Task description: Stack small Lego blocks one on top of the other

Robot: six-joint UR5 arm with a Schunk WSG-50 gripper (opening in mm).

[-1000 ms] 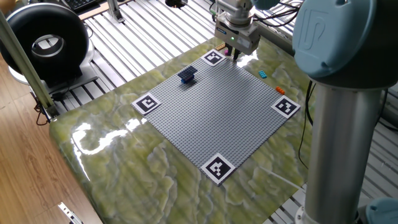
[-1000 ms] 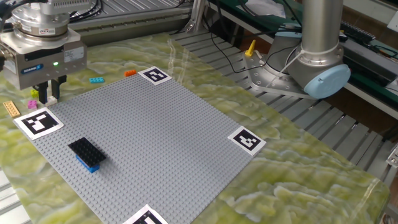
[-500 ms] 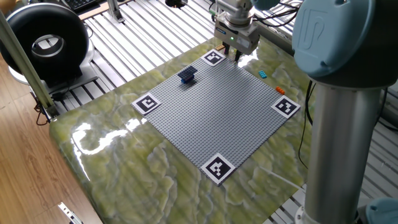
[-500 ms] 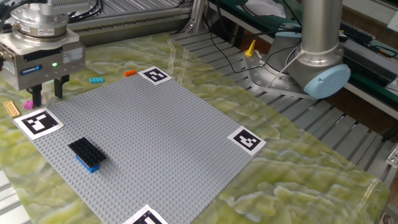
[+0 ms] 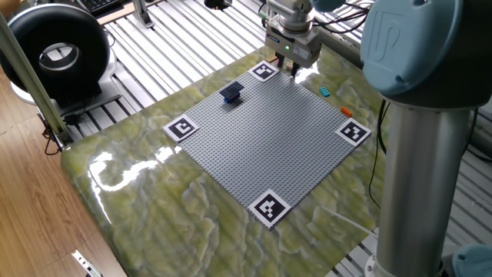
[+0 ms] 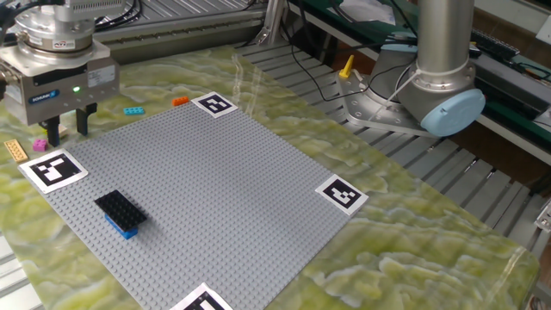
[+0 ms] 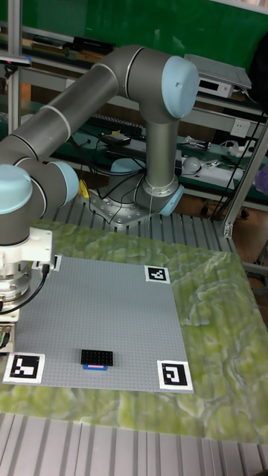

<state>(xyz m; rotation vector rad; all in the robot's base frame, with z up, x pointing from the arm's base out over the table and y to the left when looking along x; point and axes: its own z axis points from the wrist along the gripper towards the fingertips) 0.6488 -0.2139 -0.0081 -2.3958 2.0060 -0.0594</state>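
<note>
On the grey baseplate (image 6: 224, 189) a black block (image 6: 115, 207) sits stacked on a blue one (image 5: 231, 93), seen also in the tall view as the stack (image 7: 97, 358). My gripper (image 6: 68, 134) stands open at the plate's far corner by a marker square (image 6: 53, 168), with nothing between its fingers (image 6: 83, 122). A magenta block (image 6: 40, 144) lies just beside the left finger and a tan block (image 6: 15, 151) further out. A cyan block (image 6: 133, 110) and an orange block (image 6: 180, 101) lie off the plate's edge. From the other side I see the gripper (image 5: 294, 71), the cyan block (image 5: 324, 91) and the orange block (image 5: 346, 112).
Marker squares (image 5: 267, 207) sit at the plate's four corners on a green marbled table (image 5: 138, 192). The arm's base (image 6: 430, 95) stands beside the table with cables around it. A black round device (image 5: 58, 50) stands off the table's far side.
The gripper's fingers have spread from nearly shut to open at the same corner of the plate. The blocks lie where they did.
</note>
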